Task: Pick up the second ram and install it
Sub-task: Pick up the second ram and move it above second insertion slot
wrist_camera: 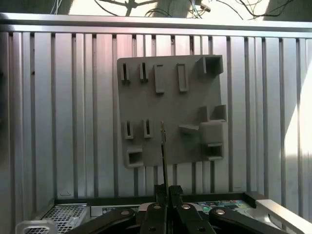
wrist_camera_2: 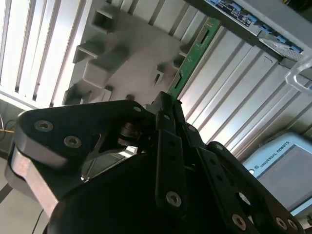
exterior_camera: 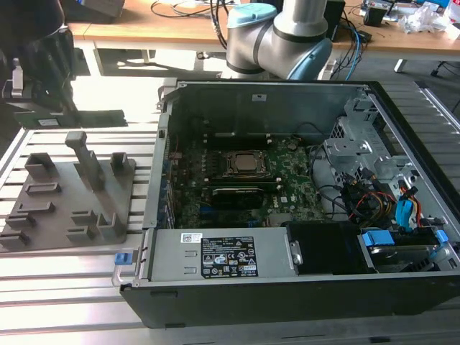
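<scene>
One ram in hand: the second ram (wrist_camera_2: 191, 58) is held near its middle in the gripper (wrist_camera_2: 165, 103); I see it in both wrist views.
Fingers: drawn together on the stick, one on each face.
Ram position: above the gray holder plate (wrist_camera: 170, 97), clear of its slots, touching nothing else.
Pick-up: done, by my reading.
Install: outstanding; the open computer case (exterior_camera: 251, 295) lies beside the holder plate, and the stick is not yet over its motherboard (exterior_camera: 287, 187).
</scene>
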